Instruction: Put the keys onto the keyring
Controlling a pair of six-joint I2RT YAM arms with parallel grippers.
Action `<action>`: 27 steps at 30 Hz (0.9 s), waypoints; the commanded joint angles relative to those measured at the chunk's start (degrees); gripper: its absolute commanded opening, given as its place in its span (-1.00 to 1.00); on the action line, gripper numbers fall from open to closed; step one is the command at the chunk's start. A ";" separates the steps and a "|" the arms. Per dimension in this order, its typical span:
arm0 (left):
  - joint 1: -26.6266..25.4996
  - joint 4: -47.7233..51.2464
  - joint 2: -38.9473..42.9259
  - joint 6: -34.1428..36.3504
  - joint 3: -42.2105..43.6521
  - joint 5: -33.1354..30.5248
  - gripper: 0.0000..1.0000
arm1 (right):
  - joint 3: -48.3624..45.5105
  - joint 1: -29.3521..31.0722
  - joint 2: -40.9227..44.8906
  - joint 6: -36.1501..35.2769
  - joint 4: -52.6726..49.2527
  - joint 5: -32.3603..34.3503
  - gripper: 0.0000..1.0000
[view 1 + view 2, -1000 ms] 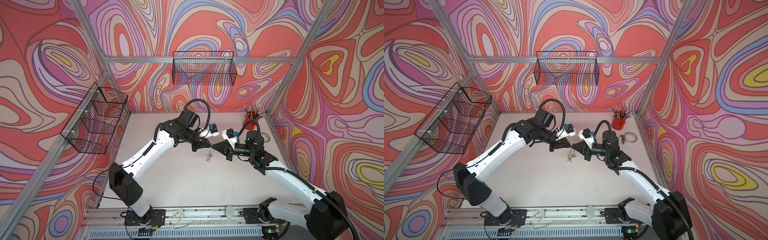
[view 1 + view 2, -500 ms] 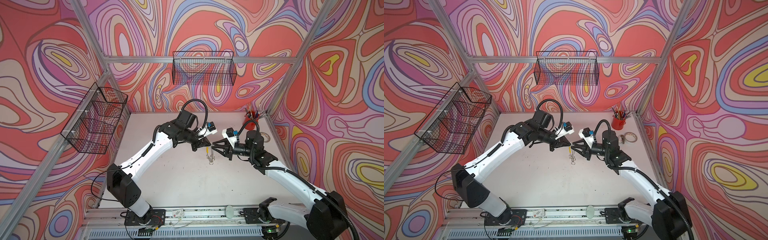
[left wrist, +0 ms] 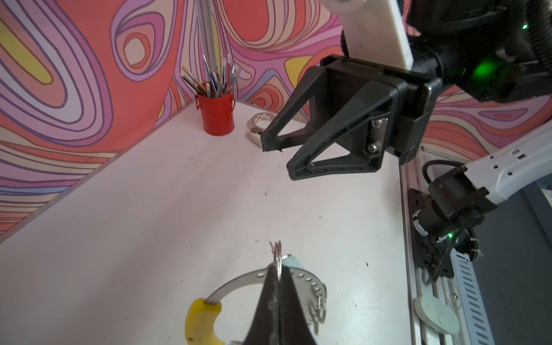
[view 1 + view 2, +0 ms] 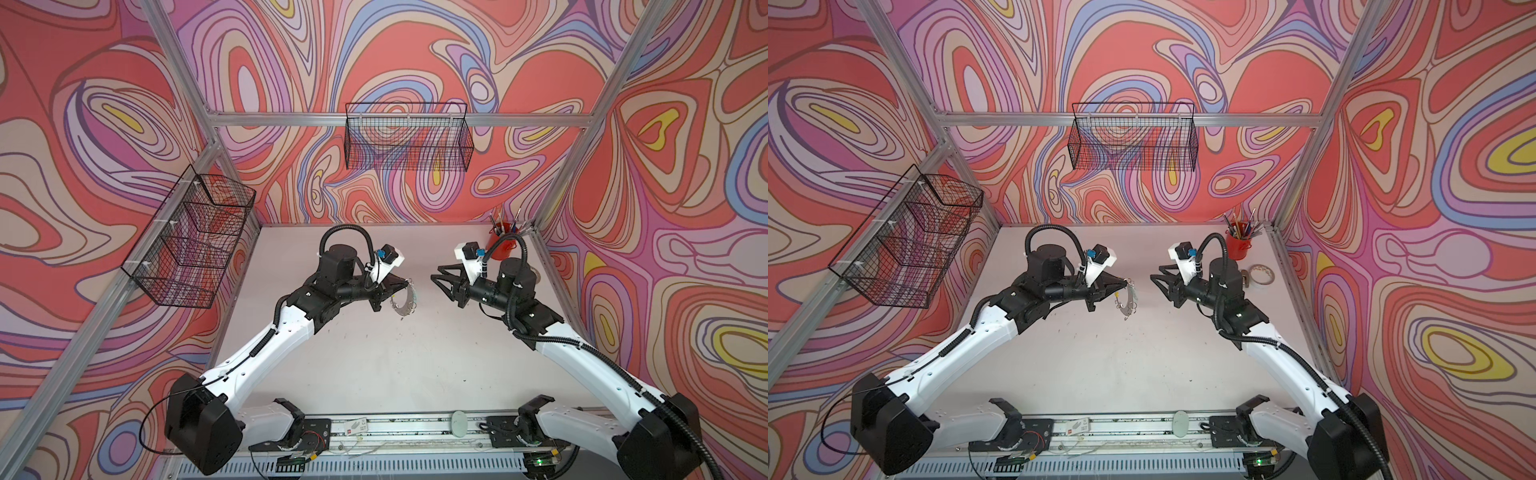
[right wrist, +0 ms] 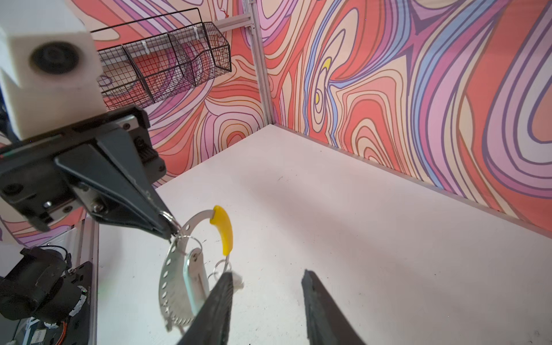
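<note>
Pinching the keyring [image 5: 166, 283] at its rim with the left gripper [image 5: 168, 228], jaws fully together on the grey band and a wire loop; same grip seen from behind in the left wrist view, band [image 3: 239, 282] curving out either side of the closed tips; hanging edge-down from the tips near mid-table in both top views; lower edge touching the table [image 4: 374, 365] or not: cannot tell. Further round the hoop from the grip: yellow sleeve [image 5: 224, 231]; along the perforated stretch: small wire loops [image 3: 318, 301]. Hanging against the hoop on a thin split ring [image 5: 191, 239]: one of the keys [image 5: 195, 283], pale translucent tag with a bit of silver at its top; same pale tag peeking out beside the closed tips in the left wrist view [image 3: 291, 262]; second key not made out, only a whitish scrap half hidden behind a right finger, cannot tell what. Spread partway open on the right gripper [image 4: 435, 276], nothing between the fingers [image 5: 219, 301]; facing the left gripper across a gap, apart from keyring and keys. In the far right corner: red cup [image 4: 1237, 248] of pens, tape roll [image 4: 1261, 275] near it on the table. On the walls: two black wire baskets [image 4: 409, 139], one back, one left.
</note>
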State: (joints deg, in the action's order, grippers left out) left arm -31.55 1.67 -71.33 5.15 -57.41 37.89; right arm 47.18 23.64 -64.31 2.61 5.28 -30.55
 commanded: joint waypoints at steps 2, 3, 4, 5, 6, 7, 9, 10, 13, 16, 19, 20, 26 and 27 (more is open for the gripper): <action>0.26 -24.96 2.18 -11.06 7.11 0.22 -1.00 | 1.84 -0.13 -0.89 1.08 -0.85 -4.01 -0.12; 0.26 -29.01 2.23 -13.03 8.90 0.05 -1.00 | 1.96 -0.13 -1.05 1.08 -0.98 -5.13 -0.08; 0.26 -32.95 2.22 -14.77 10.51 0.01 -1.00 | 2.11 -0.11 -1.16 1.09 -1.11 -6.45 -0.03; 0.17 -36.41 2.20 -16.16 11.92 0.35 -1.00 | 2.21 -0.09 -1.32 1.32 -1.11 -7.54 0.02; 0.10 -39.44 1.99 -17.34 13.12 0.47 -1.00 | 2.27 -0.08 -1.34 1.49 -1.13 -8.26 0.04; 0.09 -42.85 1.55 -18.91 14.42 0.39 -1.00 | 2.37 -0.08 -1.43 1.56 -1.06 -8.64 0.06; -0.12 -49.69 0.44 -21.92 16.61 0.34 -1.00 | 2.40 -0.07 -1.58 1.52 -0.74 -8.79 0.08; -0.33 -52.53 -0.04 -22.82 17.39 -0.06 -1.00 | 2.39 -0.02 -1.69 1.52 -0.60 -8.82 0.09; -0.95 -59.37 -1.70 -24.91 19.10 -0.72 -1.00 | 2.69 -0.09 -2.50 1.54 0.03 -9.67 0.09; -1.32 -65.34 -3.72 -26.95 20.03 -0.90 -1.00 | 3.05 -0.02 -3.50 1.73 1.03 -11.30 0.11; -1.81 -70.91 -5.68 -28.52 20.98 -1.03 -1.00 | 3.36 -0.07 -4.22 1.79 1.38 -12.23 0.13; -2.00 -72.25 -6.45 -29.08 21.09 -0.90 -1.00 | 3.39 -0.04 -4.24 1.94 1.70 -12.57 0.14; -3.91 -74.47 -8.49 -28.93 21.69 -2.19 -1.00 | 2.96 -0.04 -4.42 3.39 4.06 -15.19 0.12; -4.04 -75.40 -8.88 -29.13 21.84 -2.38 -1.00 | 2.79 -0.07 -4.44 3.61 4.42 -15.61 0.10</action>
State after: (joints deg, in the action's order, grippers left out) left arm -35.00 -65.47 -79.50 -22.72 -36.01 36.47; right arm 49.19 23.66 -68.53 5.52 7.20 -43.53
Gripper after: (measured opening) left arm 0.048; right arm 0.558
